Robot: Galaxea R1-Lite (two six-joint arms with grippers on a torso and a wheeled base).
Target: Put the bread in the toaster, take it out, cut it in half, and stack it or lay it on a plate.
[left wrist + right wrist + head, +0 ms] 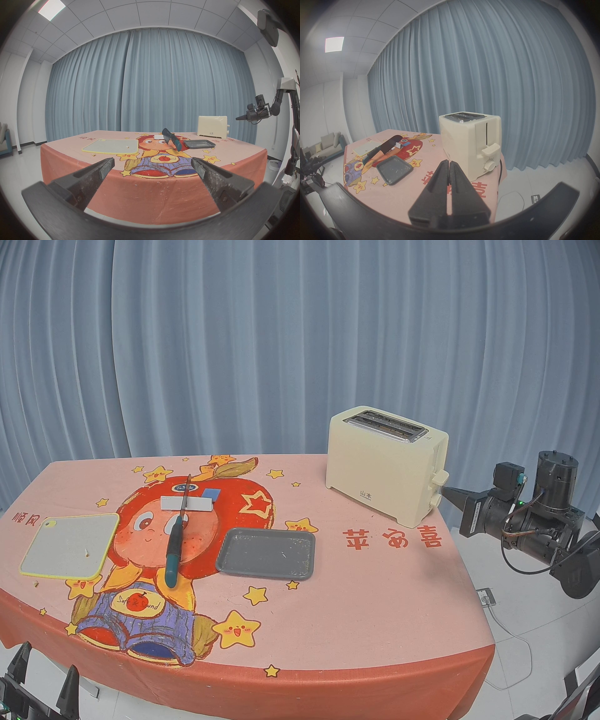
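**A staged test room, not a kitchen**

We see a plain room set up like a lab. A grey-blue curtain (150, 81) runs from wall to wall, and office ceiling tiles (140, 12) carry a flat light panel (51, 8). A sofa (326, 145) sits by the far wall. The toaster (384, 465) stands on a cartoon tablecloth (375, 609).

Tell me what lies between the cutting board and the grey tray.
A knife lies between the cutting board and the tray, touching neither, its blade resting across a white block. The head view shows this.
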